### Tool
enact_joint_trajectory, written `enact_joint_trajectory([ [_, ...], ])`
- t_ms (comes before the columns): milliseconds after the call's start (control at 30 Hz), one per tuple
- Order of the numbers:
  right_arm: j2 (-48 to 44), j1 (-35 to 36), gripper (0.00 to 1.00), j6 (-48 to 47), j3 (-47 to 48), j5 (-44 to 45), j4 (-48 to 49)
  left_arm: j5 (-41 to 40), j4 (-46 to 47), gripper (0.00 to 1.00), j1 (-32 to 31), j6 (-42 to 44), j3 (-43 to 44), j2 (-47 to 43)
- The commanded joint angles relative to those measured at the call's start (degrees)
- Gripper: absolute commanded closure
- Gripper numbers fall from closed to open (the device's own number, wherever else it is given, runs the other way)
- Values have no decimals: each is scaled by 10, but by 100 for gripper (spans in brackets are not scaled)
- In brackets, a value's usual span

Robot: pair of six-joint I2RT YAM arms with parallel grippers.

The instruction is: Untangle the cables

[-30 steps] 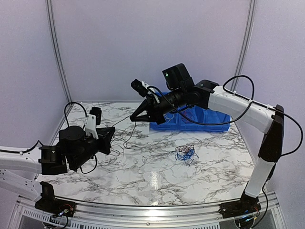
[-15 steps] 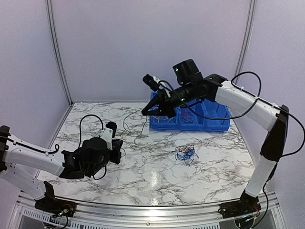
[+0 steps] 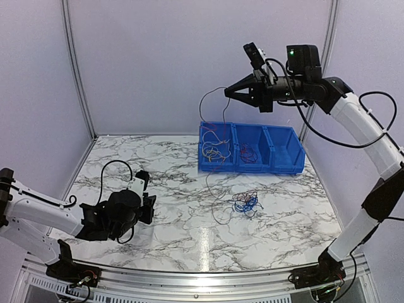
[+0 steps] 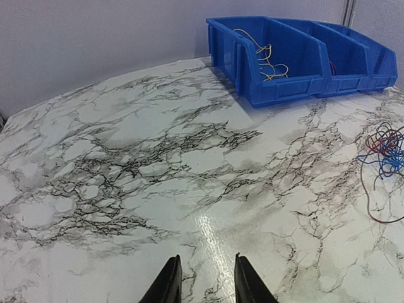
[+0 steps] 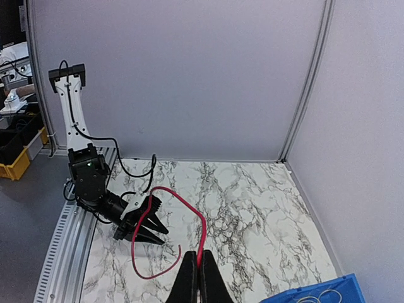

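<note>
Closest to the bases, the left gripper [image 4: 205, 287] hangs low over the marble table [image 4: 126, 158], its fingers spread with nothing between them. It points to the left of the cables [image 3: 245, 202], a small loose knot of red and blue strands in mid-table, well apart from it. These look almost weightless, limp yet springy, so a hard tug would likely drag the whole knot or cinch it. The better hold is probably on one strand where it leaves the bunch, or near a free end, with the other arm pinning the rest. Thin round wire may also slip between smooth pads. Farther back stand the blue bins [image 3: 271, 165], with pale wires [image 4: 265, 60] in the left compartment and what looks like red ones in the middle. Highest and farthest, the right gripper [image 3: 232, 93] is lifted above the bins. Its own camera shows the fingers pinched together on a red wire [image 5: 203, 230] that curls up and away to a free end. The overhead camera shows only a hair-thin dark line there, but follows it down past the bin front to the table beside the knot. Whether it joins the knot I cannot tell. Both wrist cameras show the empty gap in the left gripper.
</note>
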Motion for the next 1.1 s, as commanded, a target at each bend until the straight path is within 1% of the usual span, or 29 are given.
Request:
enact_joint_trajectory([
  [0,-2,-29,100,27,41,6,29,7,-13,61,3,-23,-4,-36],
  [100,-7,-44,100,34,54,31,47,-3,-29,48,4,-23,6,-53],
  [200,-9,-61,100,34,76,64,65,-15,-47,43,5,-23,13,-64],
  [367,-15,-96,100,62,103,88,128,-19,-50,41,5,-39,8,-57],
  [500,0,-115,100,45,149,137,147,-15,-51,41,5,-62,9,-37],
  [633,22,-130,100,19,177,231,177,0,-53,41,5,-75,12,-23],
  [700,36,-146,100,41,183,314,218,3,-54,41,5,-79,13,-20],
  [767,57,-164,100,59,199,350,246,3,-55,41,5,-82,12,-18],
  [833,81,-176,100,58,214,377,269,4,-55,41,5,-80,12,-15],
  [967,129,-191,100,26,218,402,311,-7,-63,40,5,-73,16,-18],
  [1067,170,-206,100,26,217,385,318,-5,-68,39,5,-71,20,-24],
])
